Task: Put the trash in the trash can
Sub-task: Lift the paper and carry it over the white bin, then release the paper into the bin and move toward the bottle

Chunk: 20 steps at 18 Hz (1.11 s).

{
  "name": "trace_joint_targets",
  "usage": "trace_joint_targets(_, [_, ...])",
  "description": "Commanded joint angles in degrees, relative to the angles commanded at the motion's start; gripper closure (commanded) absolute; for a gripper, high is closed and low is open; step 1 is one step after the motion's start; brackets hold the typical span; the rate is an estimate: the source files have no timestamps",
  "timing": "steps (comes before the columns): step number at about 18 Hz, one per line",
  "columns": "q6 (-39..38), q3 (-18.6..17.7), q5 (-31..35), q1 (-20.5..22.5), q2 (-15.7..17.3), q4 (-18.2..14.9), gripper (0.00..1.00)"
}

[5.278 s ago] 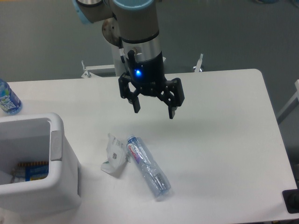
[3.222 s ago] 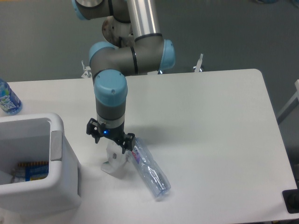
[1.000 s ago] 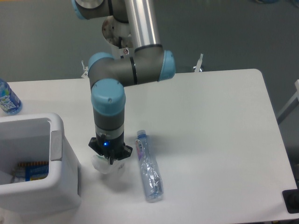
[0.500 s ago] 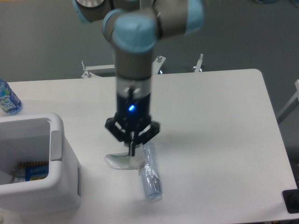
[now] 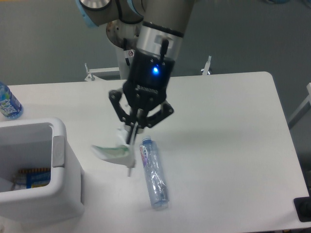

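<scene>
Gripper [image 5: 132, 137] pinching the white wrapper [image 5: 112, 152] — print blurred, unreadable; crushed bottle [image 5: 153, 174] lies beside it; trash can [image 5: 58, 150] cut off at left edge.

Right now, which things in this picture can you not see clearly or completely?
- Trash can: cut off by the left edge; its wall hides most of its contents.
- Blue-labelled bottle: cut off by the left edge.
- Wrapper: print blurred, unreadable.
- Claw: fingertips merge with the wrapper.
</scene>
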Motion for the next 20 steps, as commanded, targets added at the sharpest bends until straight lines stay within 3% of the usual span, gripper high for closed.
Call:
trace_joint_targets(5, [-2.6,-0.1,0.0,-4.1,1.1,0.0,0.96])
trace_joint_targets(12, [-2.6,0.0,0.0,-12.2,-2.5,0.3,0.95])
trace_joint_targets(15, [-2.3,0.0,0.2,-14.6,-3.8,2.3,0.72])
trace_joint_targets(18, [-1.8,0.0,0.2,-14.9,-4.6,5.3,0.20])
trace_joint_targets(19, [-1.8,0.1,0.2,-14.9,-4.7,5.9,0.08])
trace_joint_targets(20, [-1.8,0.4,0.2,-14.9,-4.7,5.8,0.03])
